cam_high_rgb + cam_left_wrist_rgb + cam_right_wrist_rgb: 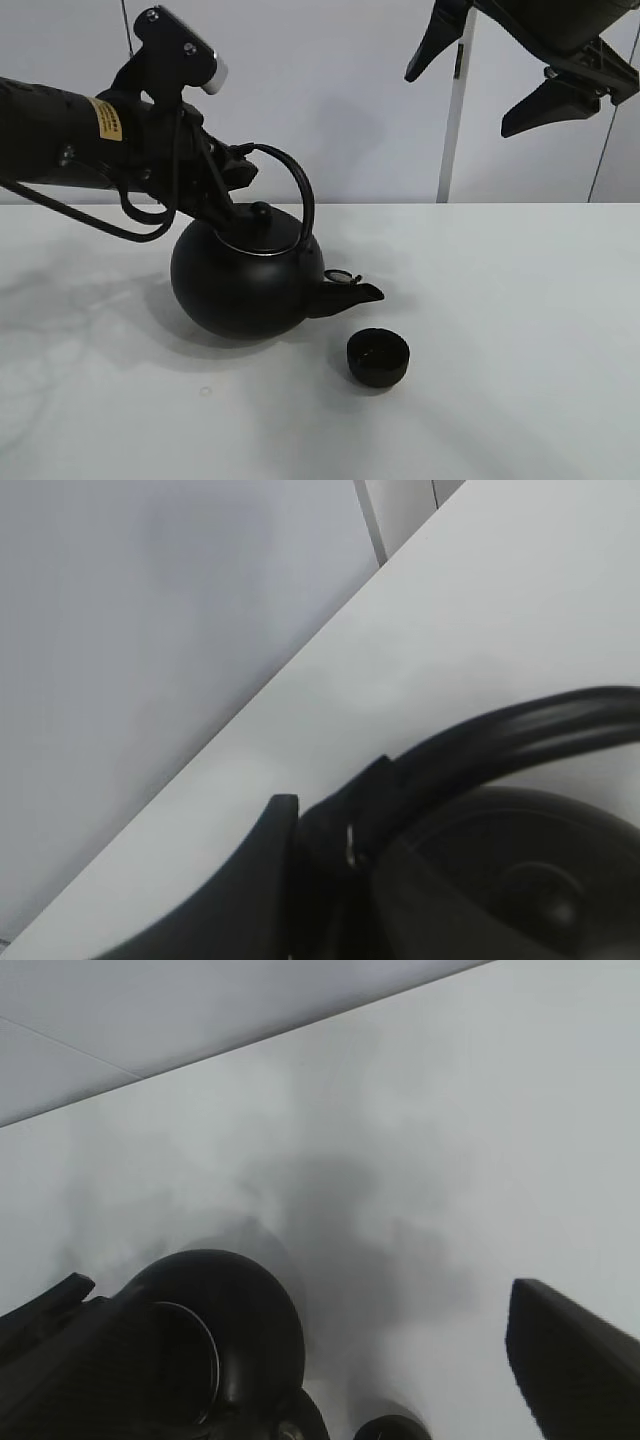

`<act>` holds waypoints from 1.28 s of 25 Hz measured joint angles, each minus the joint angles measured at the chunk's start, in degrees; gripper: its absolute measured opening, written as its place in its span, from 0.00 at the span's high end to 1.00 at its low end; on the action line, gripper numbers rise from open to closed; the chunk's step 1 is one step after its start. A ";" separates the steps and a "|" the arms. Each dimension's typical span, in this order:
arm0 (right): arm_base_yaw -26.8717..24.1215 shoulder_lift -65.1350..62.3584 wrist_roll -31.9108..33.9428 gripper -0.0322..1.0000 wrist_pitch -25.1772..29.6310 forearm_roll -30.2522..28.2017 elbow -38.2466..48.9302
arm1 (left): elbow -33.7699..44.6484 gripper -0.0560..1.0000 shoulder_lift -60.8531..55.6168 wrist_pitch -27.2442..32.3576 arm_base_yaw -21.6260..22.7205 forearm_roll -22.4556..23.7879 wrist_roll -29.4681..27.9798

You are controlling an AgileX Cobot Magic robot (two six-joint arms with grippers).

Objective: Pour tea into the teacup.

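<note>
The big round black kettle [245,280] is tilted, its spout [358,292] pointing right and ending just behind the teacup [378,358]. The teacup is a small matte black bowl standing upright on the white table. No stream of tea shows between spout and teacup. My left gripper [232,172] is shut on the kettle's arched handle [300,195]; the left wrist view shows its fingers [275,835] clamped on the handle [520,730]. My right gripper [490,75] hangs open and empty high at the back right. The right wrist view shows one finger [570,1360], the kettle [225,1330] and the teacup's rim [395,1428].
The white table [520,330] runs back to a pale wall. A thin white vertical post [455,110] stands at the back right of centre. The left arm's cable [130,225] loops down beside the kettle.
</note>
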 joint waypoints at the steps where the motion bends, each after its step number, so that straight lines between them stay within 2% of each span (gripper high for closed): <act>1: 0.00 0.00 0.00 0.34 0.00 0.00 0.00 | 0.00 0.85 0.00 0.06 0.00 0.00 0.00; 21: 0.00 0.00 0.00 0.34 0.00 0.00 0.00 | 0.00 0.85 0.06 1.24 -0.47 -0.09 0.83; 32: 0.00 0.00 0.00 0.34 0.00 0.00 0.00 | -3.09 0.85 2.48 2.57 -1.81 -0.23 1.45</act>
